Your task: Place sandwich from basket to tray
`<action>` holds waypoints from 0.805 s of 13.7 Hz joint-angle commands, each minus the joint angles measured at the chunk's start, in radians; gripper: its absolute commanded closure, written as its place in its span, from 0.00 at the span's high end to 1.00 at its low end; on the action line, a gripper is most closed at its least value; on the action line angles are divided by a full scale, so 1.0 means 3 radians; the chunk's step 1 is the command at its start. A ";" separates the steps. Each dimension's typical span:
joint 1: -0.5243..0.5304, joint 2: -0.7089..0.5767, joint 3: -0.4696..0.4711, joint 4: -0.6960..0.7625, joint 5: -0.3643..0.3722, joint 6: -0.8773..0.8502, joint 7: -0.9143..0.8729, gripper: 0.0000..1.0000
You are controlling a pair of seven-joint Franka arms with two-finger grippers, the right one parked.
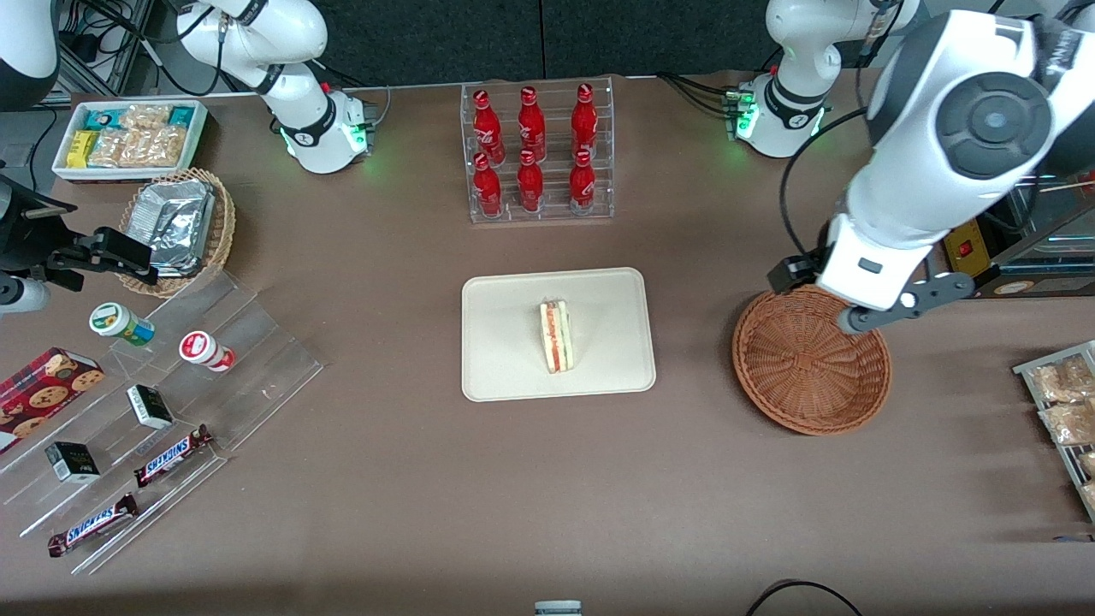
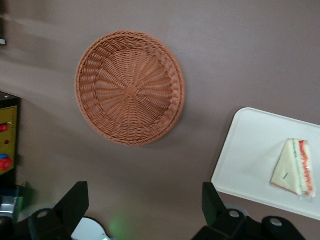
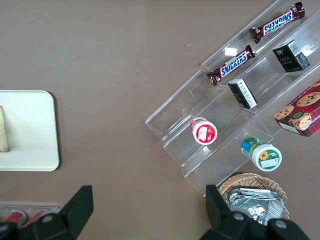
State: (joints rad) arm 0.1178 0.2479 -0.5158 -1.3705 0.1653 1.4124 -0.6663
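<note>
**Sandwich on tray, basket bare**

Sandwich [image 1: 555, 335] lies near the middle of the cream tray [image 1: 616, 295], filling stripe up toward the front cam, so the drop-off looks done, judging by how things lie. Largest first: the brown table [image 1: 411, 479] carries everything. The tray sits centre-table, nearer the front cam than the clear rack of red bottles [image 1: 536, 152]. The reddish wicker basket [image 1: 800, 364], toward the working arm's end, holds nothing, w/ its woven floor in full view of the left wrist cam. The left arm's gripper [image 2: 140, 202] hangs high above the basket's rim, fingers [image 2: 75, 200] spread wide, gripping nothing, and apart from the sandwich: prob. a clear-off pose, not a grasp.

Toward the parked arm's end, clear stepped shelves [image 1: 171, 402] tilt goods for display. Readable text: "SNICKERS" on two bars [image 1: 174, 454]. The bottles' white script can't be read; nor can the labels on the two small black boxes [image 1: 149, 405].
</note>
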 commanded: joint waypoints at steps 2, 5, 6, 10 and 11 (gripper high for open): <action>0.0078 -0.0222 0.0229 -0.0105 -0.0065 -0.0172 0.0573 1.00; -0.0295 -0.0366 0.0960 -0.0121 -0.0203 -0.0254 0.1186 1.00; -0.0331 -0.0417 0.1124 -0.0156 -0.0234 -0.0290 0.1426 1.00; -0.0444 -0.0743 0.1636 -0.0467 -0.0305 -0.0336 0.2209 1.00; -0.0469 -0.0810 0.1713 -0.0534 -0.0361 -0.0331 0.2256 1.00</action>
State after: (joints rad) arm 0.0053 0.0857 -0.0572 -1.4480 0.0888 1.3139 -0.0473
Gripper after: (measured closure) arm 0.000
